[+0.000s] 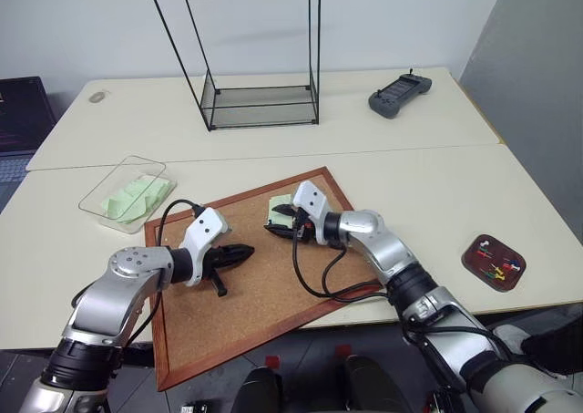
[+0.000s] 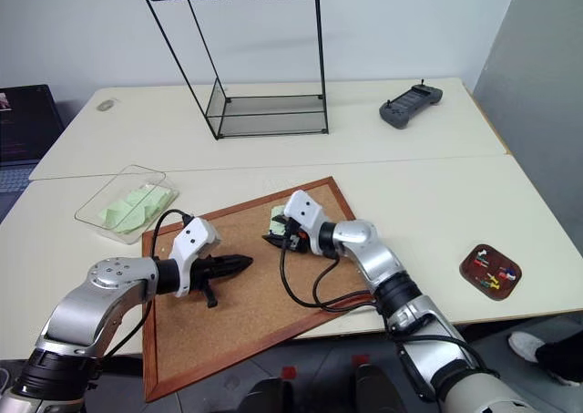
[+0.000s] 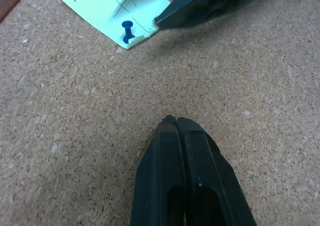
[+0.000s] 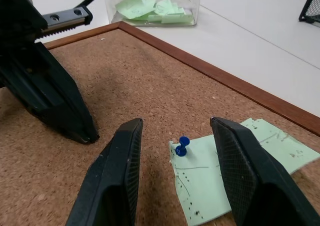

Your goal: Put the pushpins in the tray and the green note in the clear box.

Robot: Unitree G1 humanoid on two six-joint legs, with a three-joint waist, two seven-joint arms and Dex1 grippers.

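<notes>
A: Where does the pin [image 4: 182,146] sit against the right gripper [image 4: 175,173]?

B: Dead ahead, just beyond the gap between its parted fingers, low centre of the right wrist view. The left gripper [image 1: 239,253] is pinched shut with nothing in it, a little further off, left of centre in the head view.

A: So the right arm is nearer?

B: Yes, I'd say it takes this one.

A: And the pin itself?

B: Tiny, blue, standing tilted, stuck through a corner of the green note [image 4: 215,173] on the corkboard [image 1: 264,294]. The note lies flat, pale green, scribbled on, its long side running away to the right.

A: The tray [image 1: 493,262]?

B: Far right of the head view, holding other pins. Clear box [image 1: 125,191] at left.
</notes>
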